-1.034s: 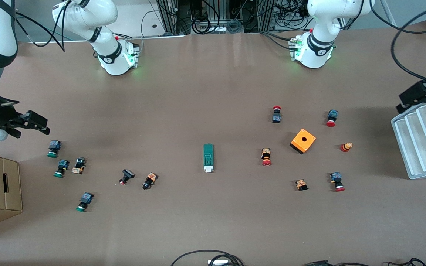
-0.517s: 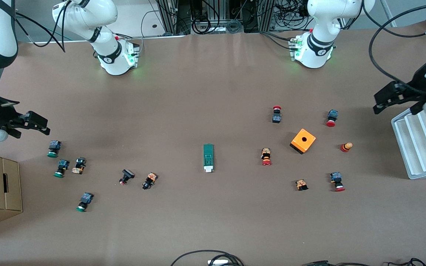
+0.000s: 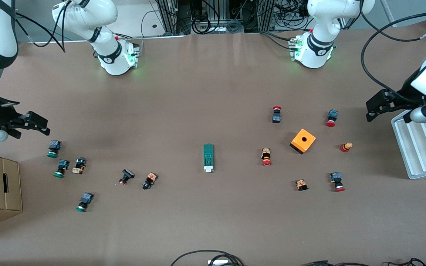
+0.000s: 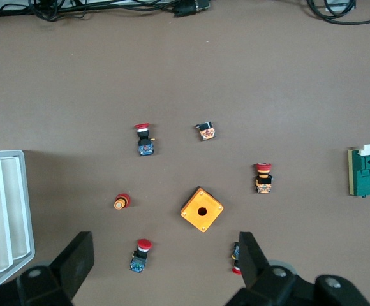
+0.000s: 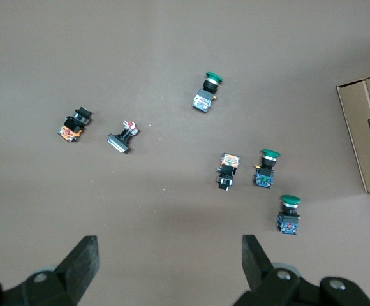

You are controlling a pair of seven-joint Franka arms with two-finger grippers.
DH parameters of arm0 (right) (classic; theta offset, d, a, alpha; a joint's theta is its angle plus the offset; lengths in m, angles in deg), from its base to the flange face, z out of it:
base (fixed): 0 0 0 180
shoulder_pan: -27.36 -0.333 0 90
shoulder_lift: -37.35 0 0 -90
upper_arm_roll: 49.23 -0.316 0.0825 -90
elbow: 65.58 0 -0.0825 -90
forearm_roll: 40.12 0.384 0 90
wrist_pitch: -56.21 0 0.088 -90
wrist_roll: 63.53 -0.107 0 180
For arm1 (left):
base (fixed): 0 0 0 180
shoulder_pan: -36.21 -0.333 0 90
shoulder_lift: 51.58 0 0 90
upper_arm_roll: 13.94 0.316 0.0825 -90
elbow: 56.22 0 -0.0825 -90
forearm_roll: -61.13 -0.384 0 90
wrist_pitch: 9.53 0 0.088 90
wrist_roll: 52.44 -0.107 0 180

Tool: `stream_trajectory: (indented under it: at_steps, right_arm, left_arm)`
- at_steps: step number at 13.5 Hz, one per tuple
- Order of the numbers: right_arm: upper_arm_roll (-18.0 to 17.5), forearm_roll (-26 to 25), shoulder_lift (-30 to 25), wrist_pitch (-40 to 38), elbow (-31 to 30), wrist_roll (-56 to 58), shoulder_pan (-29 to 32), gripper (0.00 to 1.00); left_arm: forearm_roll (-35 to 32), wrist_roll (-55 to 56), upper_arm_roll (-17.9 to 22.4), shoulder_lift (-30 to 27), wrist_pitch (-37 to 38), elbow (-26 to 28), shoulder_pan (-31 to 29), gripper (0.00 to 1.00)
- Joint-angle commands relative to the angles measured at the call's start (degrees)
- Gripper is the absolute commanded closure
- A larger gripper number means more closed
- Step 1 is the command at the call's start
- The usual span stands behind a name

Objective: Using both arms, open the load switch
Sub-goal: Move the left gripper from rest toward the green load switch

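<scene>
**Left claw swings in from the frame's right edge**

The left claw point(image 3: 377, 106), fingers apart and empty, has advanced from the right edge toward the centre, over the tabletop point(image 3: 213, 92) beside the white tray point(image 3: 420, 147). The right claw point(image 3: 31, 123), also apart, waits unmoved at the left edge. The load switch point(image 3: 208, 157) lies untouched at the frame's centre, white tab toward the bottom.

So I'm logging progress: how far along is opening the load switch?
Nothing looks done: the load switch lies untouched mid-table. In hand: the left gripper, open and empty, is over the table beside the white tray; the right gripper waits open. Left: reaching, gripping, opening.
</scene>
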Motion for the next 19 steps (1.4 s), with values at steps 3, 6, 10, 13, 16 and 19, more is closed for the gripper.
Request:
stream_trajectory:
  at_steps: [3,6,10,13,16,19]
  right_arm:
    - [0.0,-0.9,0.7,0.0,1.5,-0.7,0.0,0.00]
    - [0.0,-0.9,0.7,0.0,1.5,-0.7,0.0,0.00]
    - [0.0,-0.9,0.8,0.1,1.5,-0.7,0.0,0.00]
    - [0.0,-1.0,0.8,1.0,1.5,-0.7,0.1,0.00]
    - [0.0,-1.0,0.8,1.0,1.5,-0.7,0.2,0.00]
    - [0.0,-1.1,0.8,1.2,1.5,-0.7,0.0,0.00]
  left_arm:
    - [-0.9,0.5,-2.2,-0.7,-2.4,-0.7,2.0,0.00]
    - [-0.7,2.8,-4.3,-1.8,-3.9,-0.8,2.1,0.00]
    - [-2.0,18.1,-3.8,-3.7,-6.5,-0.4,9.8,0.00]
    - [-10.3,31.4,-4.2,-4.7,-7.7,-0.5,18.6,0.00]
    - [-12.9,41.1,-4.4,-6.1,-9.6,0.5,26.2,0.00]
    - [-21.5,57.5,-4.4,-6.0,-10.4,2.6,35.1,0.00]
